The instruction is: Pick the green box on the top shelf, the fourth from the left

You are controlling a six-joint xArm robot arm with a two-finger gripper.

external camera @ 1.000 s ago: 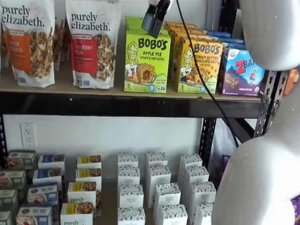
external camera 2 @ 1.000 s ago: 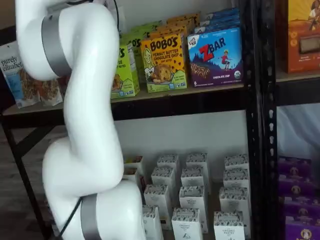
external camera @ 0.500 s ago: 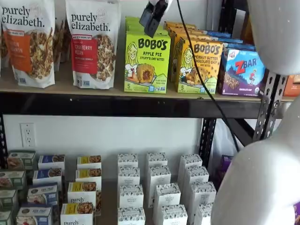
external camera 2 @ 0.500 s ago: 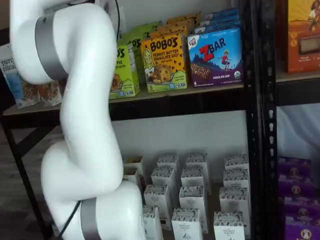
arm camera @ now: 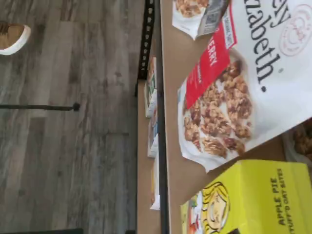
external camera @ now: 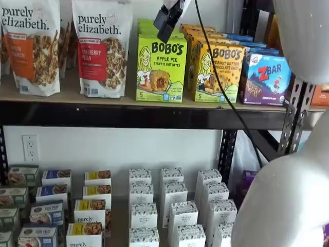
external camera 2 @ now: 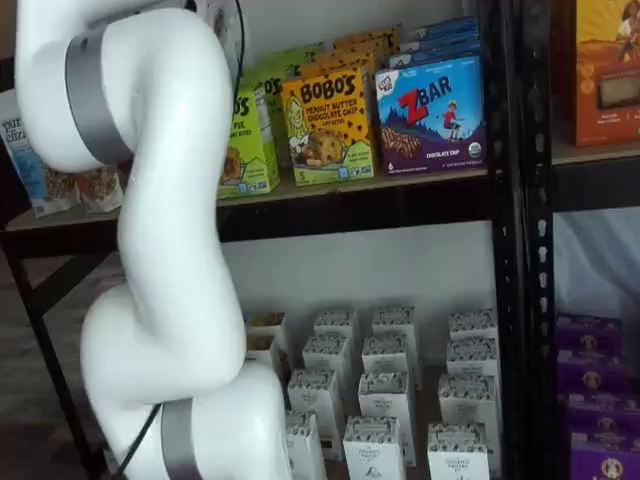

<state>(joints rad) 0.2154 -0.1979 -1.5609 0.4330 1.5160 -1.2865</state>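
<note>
The green box stands upright on the top shelf, lime green with black "BOBO'S" and "Apple Pie" lettering. Its side shows in a shelf view, mostly behind the white arm. The wrist view shows its top corner. My gripper hangs from the top edge in a shelf view, its black fingers in front of the box's upper edge. The fingers show side-on with no plain gap, and nothing is in them.
The yellow-orange Bobo's box and the blue Zbar box stand right of the green box. A granola bag with a red label stands left of it. Small white cartons fill the lower level. The white arm blocks one shelf view.
The gripper has stayed at about the same height and shifted a little over the last second. The arm's white links have moved slightly in both shelf views. The boxes have not moved.
</note>
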